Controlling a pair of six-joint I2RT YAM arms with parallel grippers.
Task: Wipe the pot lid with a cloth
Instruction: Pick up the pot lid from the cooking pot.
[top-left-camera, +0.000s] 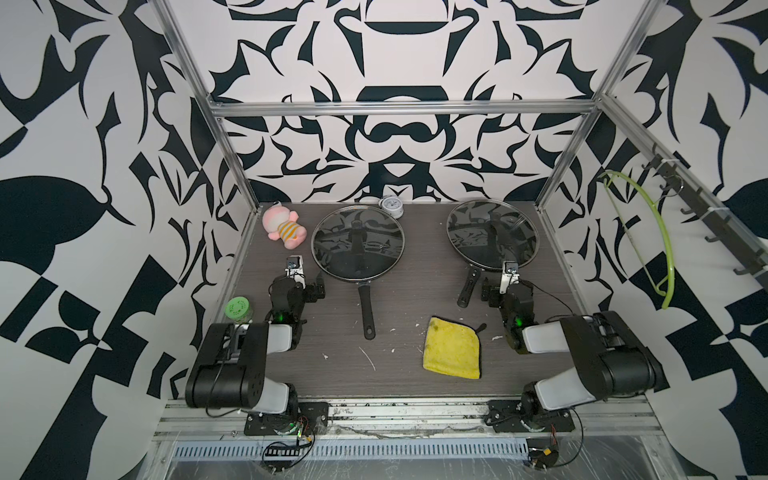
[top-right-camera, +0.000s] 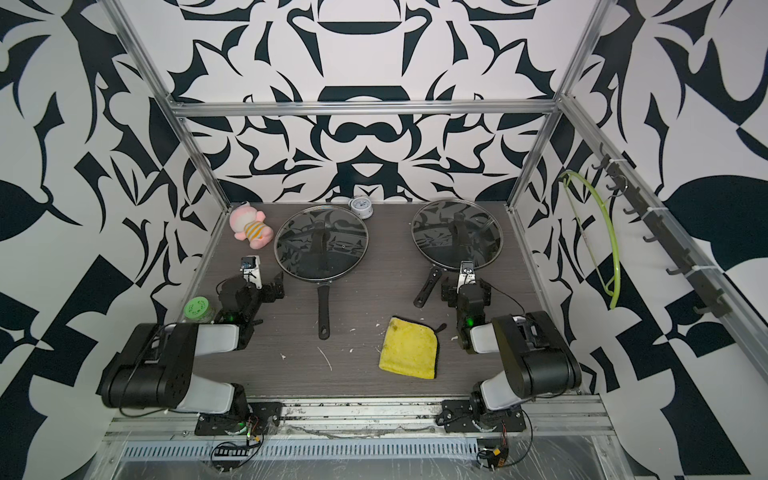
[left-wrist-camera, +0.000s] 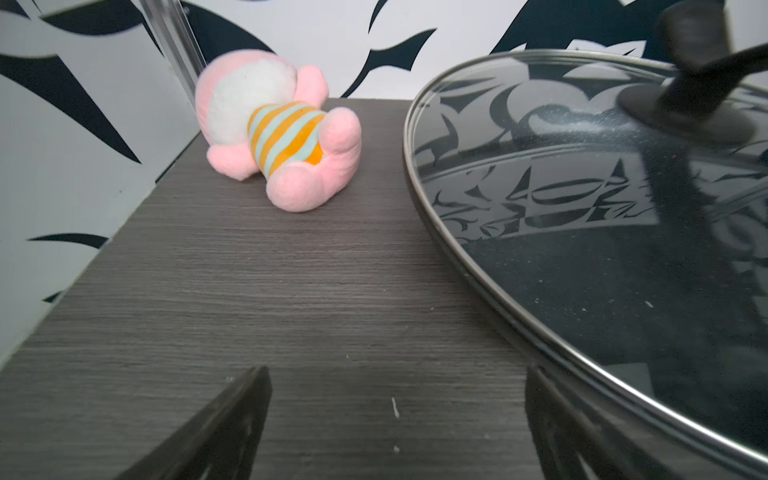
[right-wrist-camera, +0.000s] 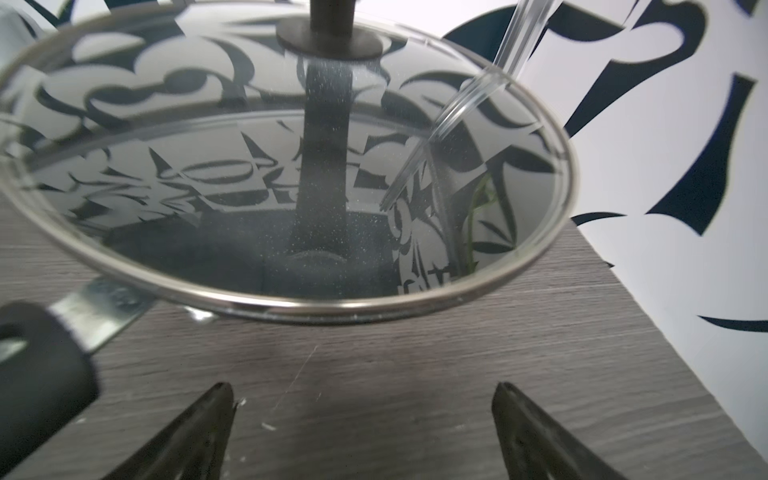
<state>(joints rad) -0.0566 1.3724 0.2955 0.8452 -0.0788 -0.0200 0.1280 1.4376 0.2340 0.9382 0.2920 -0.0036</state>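
Cloth lies flat on the table. Beyond it: left glass lid and right glass lid. Left gripper and right gripper, also beyond the cloth: fingers spread, empty.

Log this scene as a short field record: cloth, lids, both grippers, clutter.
cloth: yellow, flat on the table, nearest the right arm, untouched
lids: left lid and right lid, glass, each covering a pan
left gripper: jaws open, empty, beside left lid
right gripper: jaws open, empty, before right lid
clutter: plush toy, clock, green-capped jar
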